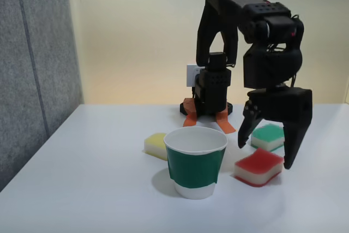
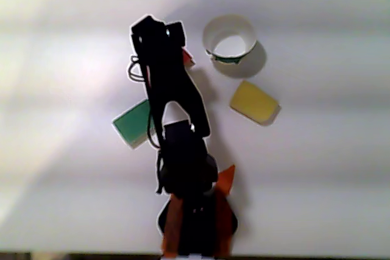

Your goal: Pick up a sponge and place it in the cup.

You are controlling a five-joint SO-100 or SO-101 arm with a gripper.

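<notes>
Fixed view, right of centre: the black plastic gripper (image 1: 265,154) hangs with fingers spread wide, straddling the squishy red-topped sponge (image 1: 259,167) without gripping it. The paper cup (image 1: 195,161), green-banded, stands just left at lower centre.

The fixed view stands low at the front of the white table (image 1: 82,189), near table height, and faces the arm's base (image 1: 210,94) and the back wall at fairly close range. The other view looks straight down from above, base (image 2: 195,217) at its bottom edge. Both share the cup (image 1: 195,162) (image 2: 229,39), the yellow sponge (image 1: 155,144) (image 2: 253,101) and the green sponge (image 1: 268,136) (image 2: 133,123)
</notes>
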